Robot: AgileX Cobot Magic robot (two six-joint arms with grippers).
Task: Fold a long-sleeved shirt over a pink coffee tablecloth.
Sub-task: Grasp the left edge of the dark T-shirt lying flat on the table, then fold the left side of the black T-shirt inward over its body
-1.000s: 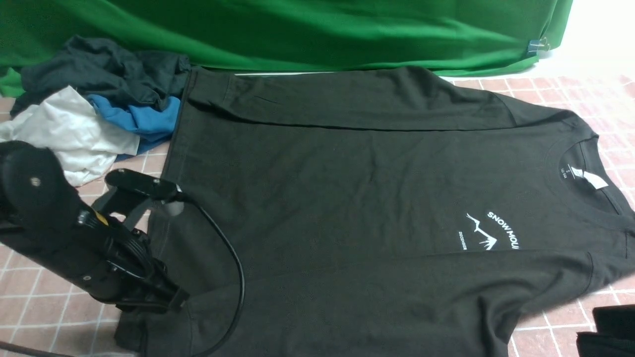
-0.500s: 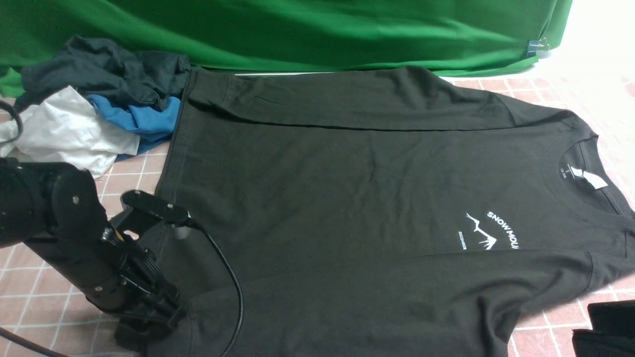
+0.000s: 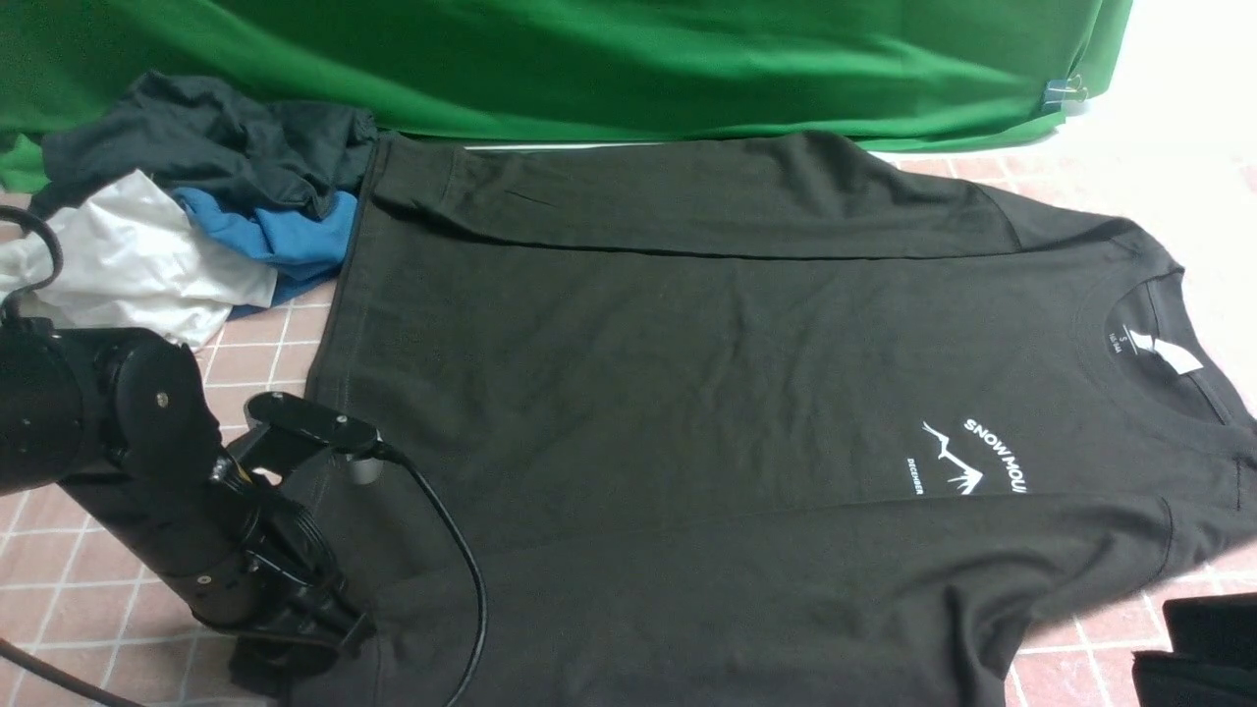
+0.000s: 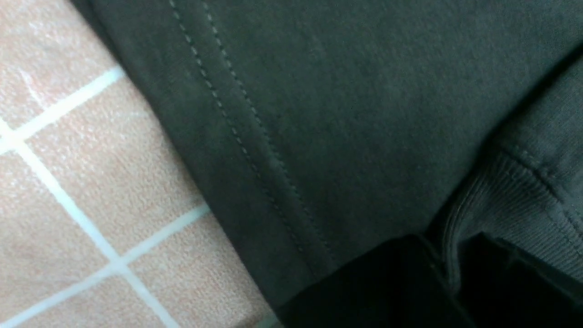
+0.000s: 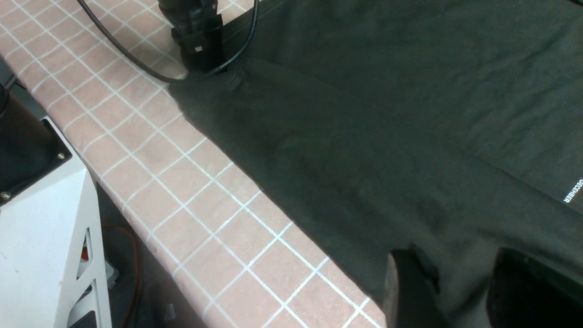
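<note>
The long-sleeved shirt [image 3: 687,393] lies flat and sideways on the pink coffee tablecloth [image 3: 59,589], neck label at the right, both sleeves folded across the body. My left gripper [image 3: 304,643] is down at the shirt's near-left corner. In the left wrist view its gripper [image 4: 448,255] is closing on the ribbed sleeve cuff [image 4: 510,196], beside the stitched hem of the shirt [image 4: 341,114]. My right gripper [image 5: 460,291] hangs open over the near sleeve of the shirt [image 5: 387,114], fingers apart. Only its dark edge [image 3: 1203,648] shows in the front view.
A pile of dark, white and blue clothes [image 3: 187,216] sits at the back left, touching the shirt's hem. The green backdrop [image 3: 589,59] hangs behind. The left arm's cable [image 3: 462,570] trails over the shirt. The robot's white base [image 5: 41,237] stands below the table's near edge.
My left arm has come down and towards me, settling its gripper on the shirt's near-left corner. The right gripper has crept slightly further into the front view.
</note>
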